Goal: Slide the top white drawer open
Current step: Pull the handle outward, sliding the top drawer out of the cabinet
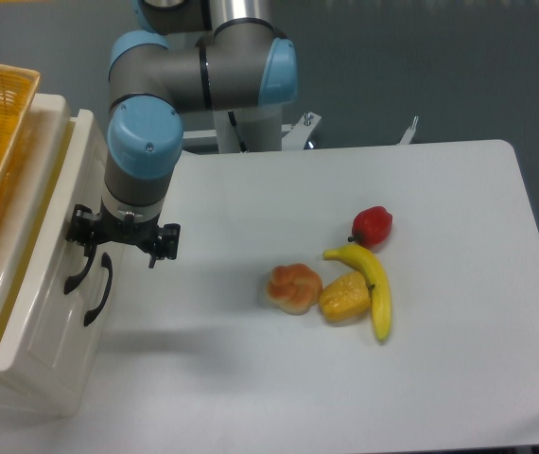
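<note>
The top white drawer [38, 246] sits at the nine o'clock edge of the table [345, 397], part of a cream cabinet, and it stands a little way out from the cabinet body, with a narrow yellow gap showing along its inner edge. Its curved black handle [73, 270] lies on the front face. Just beside it, toward five o'clock, is the second handle [99, 291] of the lower drawer front.

The gripper [123, 241] hangs right over the upper handle, one finger at its top end; whether the fingers are clamped on the handle or merely hooked beside it I cannot tell from this angle.

By my reading the pull is in hand and only begun. The next move calls for a straight draw toward three o'clock, level with the table.

Well apart, toward three o'clock, lie a bun [294, 287], a yellow pepper [344, 296], a banana [373, 288] and a red pepper [373, 225]. A yellow basket [0, 95] sits on the cabinet top.
</note>
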You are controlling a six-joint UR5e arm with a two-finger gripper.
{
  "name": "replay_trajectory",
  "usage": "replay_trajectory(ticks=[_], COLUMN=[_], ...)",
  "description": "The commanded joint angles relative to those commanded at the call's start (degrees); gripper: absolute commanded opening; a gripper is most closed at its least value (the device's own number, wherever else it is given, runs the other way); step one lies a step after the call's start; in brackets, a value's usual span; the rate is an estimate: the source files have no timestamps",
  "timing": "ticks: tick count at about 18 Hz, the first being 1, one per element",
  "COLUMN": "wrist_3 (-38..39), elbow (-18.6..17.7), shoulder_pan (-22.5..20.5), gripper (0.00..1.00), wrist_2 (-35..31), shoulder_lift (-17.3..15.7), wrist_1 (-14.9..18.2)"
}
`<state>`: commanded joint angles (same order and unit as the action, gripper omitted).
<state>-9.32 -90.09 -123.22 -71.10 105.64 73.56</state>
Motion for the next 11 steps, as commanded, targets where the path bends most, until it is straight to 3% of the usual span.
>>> replay_trajectory(ticks=[11], wrist_3=[-0.26], elbow=[0.18], shoulder_pan=[-2.29], gripper=[1.0], wrist_2=[-0.79], shoulder_lift=[0.09], wrist_1=[-0.09])
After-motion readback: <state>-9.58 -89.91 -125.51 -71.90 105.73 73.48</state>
